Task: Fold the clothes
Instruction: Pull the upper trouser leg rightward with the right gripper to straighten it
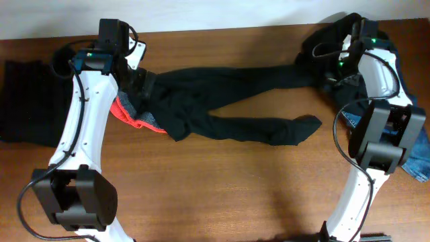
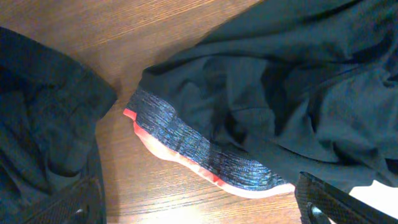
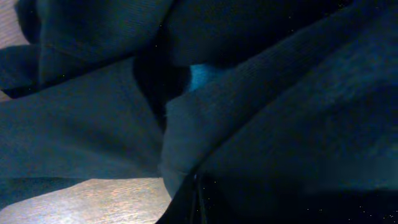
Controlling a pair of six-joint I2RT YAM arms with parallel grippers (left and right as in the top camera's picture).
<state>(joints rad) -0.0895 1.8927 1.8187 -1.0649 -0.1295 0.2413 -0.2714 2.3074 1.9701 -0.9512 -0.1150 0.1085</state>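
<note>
Black trousers [image 1: 222,124] sprawled, red-grey piece [image 1: 123,111] beneath

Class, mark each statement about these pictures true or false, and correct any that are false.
1. The black trousers lie spread out, not folded. True.
2. The red-and-grey banded piece lies on top of the trousers. False: the trousers partly cover it.
3. The blue jeans lie on the left side. False: they lie on the right side.
4. The left tool has its fingers apart. True.
</note>
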